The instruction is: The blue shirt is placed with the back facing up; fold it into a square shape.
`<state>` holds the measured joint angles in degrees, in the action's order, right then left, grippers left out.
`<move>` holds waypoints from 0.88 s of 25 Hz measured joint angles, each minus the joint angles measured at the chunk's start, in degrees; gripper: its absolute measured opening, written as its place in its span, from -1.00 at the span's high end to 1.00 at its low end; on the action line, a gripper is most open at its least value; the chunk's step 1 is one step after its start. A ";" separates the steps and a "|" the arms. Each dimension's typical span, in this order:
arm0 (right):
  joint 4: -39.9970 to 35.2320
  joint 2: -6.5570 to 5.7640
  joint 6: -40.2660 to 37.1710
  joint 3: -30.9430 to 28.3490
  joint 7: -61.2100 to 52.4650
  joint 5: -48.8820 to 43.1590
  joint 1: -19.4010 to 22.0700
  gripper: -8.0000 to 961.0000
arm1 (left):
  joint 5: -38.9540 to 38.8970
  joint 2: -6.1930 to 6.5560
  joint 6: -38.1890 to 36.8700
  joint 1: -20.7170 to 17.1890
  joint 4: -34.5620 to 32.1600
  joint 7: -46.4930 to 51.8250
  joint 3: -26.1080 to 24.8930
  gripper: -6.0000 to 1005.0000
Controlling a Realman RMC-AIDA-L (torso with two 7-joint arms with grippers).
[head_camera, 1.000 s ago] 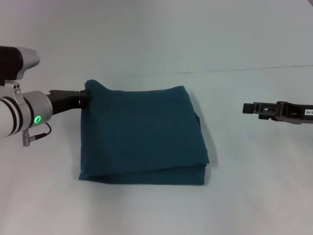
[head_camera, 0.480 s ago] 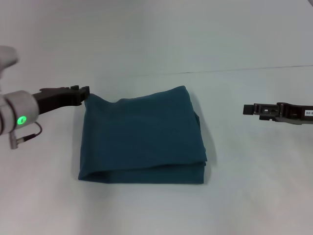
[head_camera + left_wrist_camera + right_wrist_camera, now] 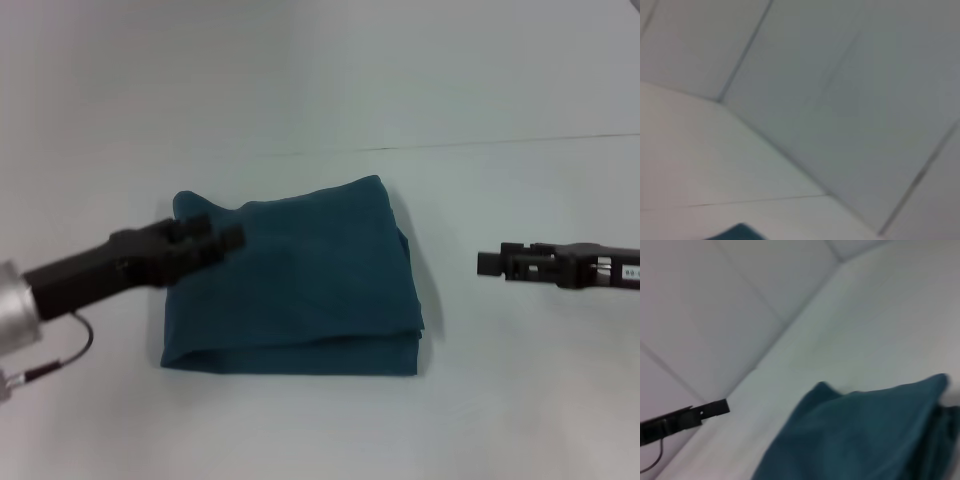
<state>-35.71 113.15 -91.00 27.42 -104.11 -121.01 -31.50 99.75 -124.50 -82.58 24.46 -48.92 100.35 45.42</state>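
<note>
Folded blue shirt (image 3: 300,285) lies beneath the left hand (image 3: 228,238), grip unclear.

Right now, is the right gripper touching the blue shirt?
No. In the head view the right gripper hangs clear of the blue shirt, bare table between them.

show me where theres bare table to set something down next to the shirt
Bare table lies in front of the blue shirt, behind it, and between it and the right tool. The shirt's left side is crowded by the left tool.
</note>
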 joint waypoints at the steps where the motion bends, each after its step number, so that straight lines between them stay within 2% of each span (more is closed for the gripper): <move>1: -0.07 0.19 -1.11 -0.02 1.80 0.46 0.65 -0.88 | -0.19 0.00 -1.82 -0.30 0.60 -0.57 -0.89 -0.04; 3: -0.09 0.42 -3.30 -0.10 5.61 1.14 1.66 -0.89 | -0.05 0.09 -6.89 -1.16 2.79 -2.14 -3.73 -0.23; 5: -0.15 0.80 -5.04 -0.10 9.13 1.55 2.39 -0.89 | 0.42 0.18 -10.02 -1.79 4.74 -4.07 -5.37 -0.69; 9: -0.57 1.64 -6.47 1.02 14.39 1.49 2.91 -0.89 | 0.61 0.01 -12.22 -2.77 7.57 -9.07 -6.16 -0.73; 22: -0.59 1.65 -6.77 2.76 16.09 1.38 3.02 -0.89 | 0.88 0.16 -12.05 -2.42 9.91 -10.86 -6.23 -0.80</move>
<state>-36.30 114.81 -97.77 30.17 -88.02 -119.62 -28.48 100.62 -124.35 -94.62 22.04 -39.00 89.49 39.20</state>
